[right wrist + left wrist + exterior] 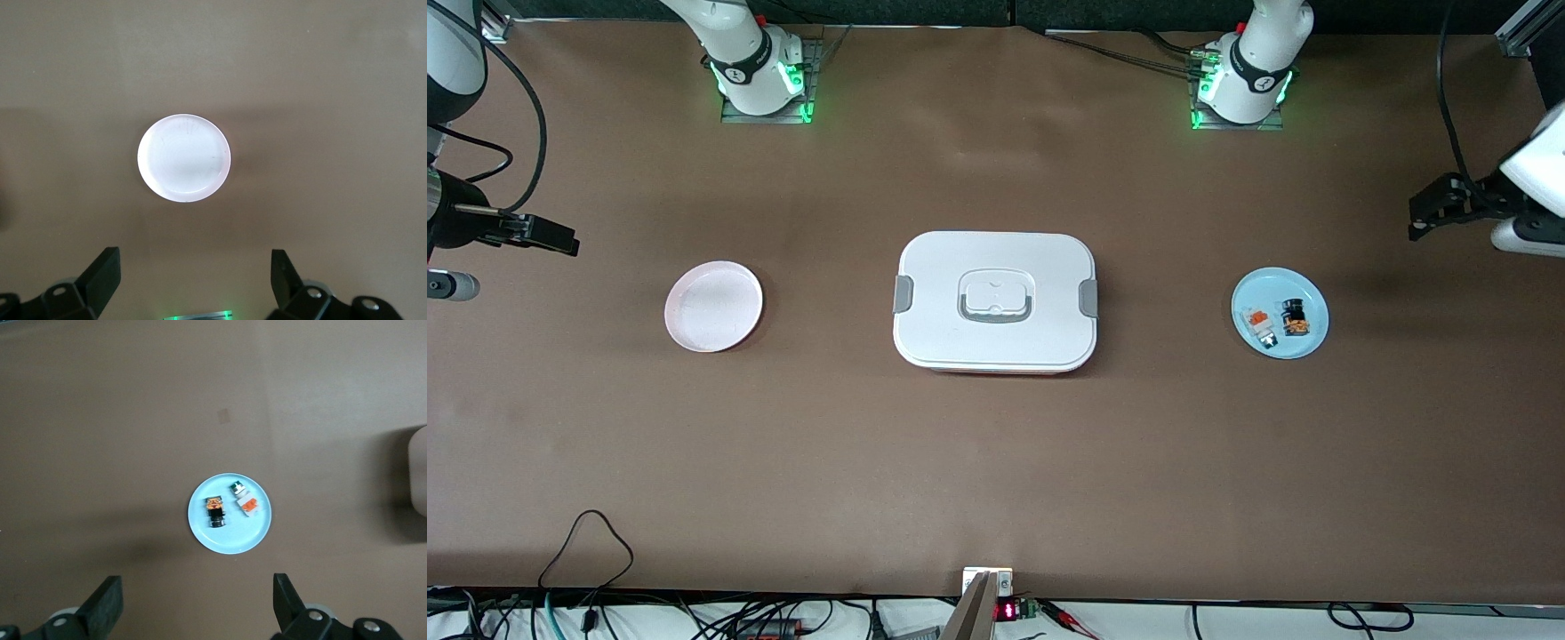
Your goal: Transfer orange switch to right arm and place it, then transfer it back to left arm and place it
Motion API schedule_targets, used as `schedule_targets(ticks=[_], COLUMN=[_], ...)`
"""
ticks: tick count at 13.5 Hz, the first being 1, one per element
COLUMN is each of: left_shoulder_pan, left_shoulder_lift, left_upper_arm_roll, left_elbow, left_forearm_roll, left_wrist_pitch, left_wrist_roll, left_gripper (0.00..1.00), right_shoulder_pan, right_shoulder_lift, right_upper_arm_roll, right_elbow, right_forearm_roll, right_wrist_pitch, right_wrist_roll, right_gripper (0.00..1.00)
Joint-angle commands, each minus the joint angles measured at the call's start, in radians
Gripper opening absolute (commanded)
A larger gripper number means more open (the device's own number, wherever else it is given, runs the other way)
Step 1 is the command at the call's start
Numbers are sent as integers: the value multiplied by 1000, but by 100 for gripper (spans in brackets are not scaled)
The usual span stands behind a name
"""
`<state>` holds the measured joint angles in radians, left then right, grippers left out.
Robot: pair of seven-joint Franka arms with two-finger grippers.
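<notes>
Brown table (996,462), white box (996,267) bears no label

On your brown desk (996,462) you see a pink plate (713,306), a blue plate (1307,342) bearing what seem an orange-and-white part and a black-and-orange part (1259,325).

Even overhead light; soft shadows spread on the brown table (996,462) around the left gripper (195,605); wrist views look slightly hazy.
</notes>
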<state>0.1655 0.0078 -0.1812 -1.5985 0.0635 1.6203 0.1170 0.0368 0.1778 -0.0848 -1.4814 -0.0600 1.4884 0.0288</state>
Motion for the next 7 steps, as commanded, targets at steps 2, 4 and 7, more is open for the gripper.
schedule_targets(ticks=[2,4,7], left_shoulder_pan=[-21,-20,-21], left_shoulder_lift=[20,18,20], left_upper_arm_roll=[25,16,19], left_elbow=[51,58,69], left_forearm_roll=[15,15,10], left_wrist_pitch=[-28,-31,-28], left_wrist_roll=[-25,-28,-106], left_gripper=[99,99,99], right_shoulder_pan=[-2,-2,-3], right_shoulder_lift=[-12,-12,-20], right_upper_arm_roll=[-7,2,-7], right_elbow=[1,1,1], right_forearm_roll=[20,23,28], right_wrist_pitch=[-7,-7,-5], right_wrist_roll=[-49,-49,-52], right_gripper=[100,100,100])
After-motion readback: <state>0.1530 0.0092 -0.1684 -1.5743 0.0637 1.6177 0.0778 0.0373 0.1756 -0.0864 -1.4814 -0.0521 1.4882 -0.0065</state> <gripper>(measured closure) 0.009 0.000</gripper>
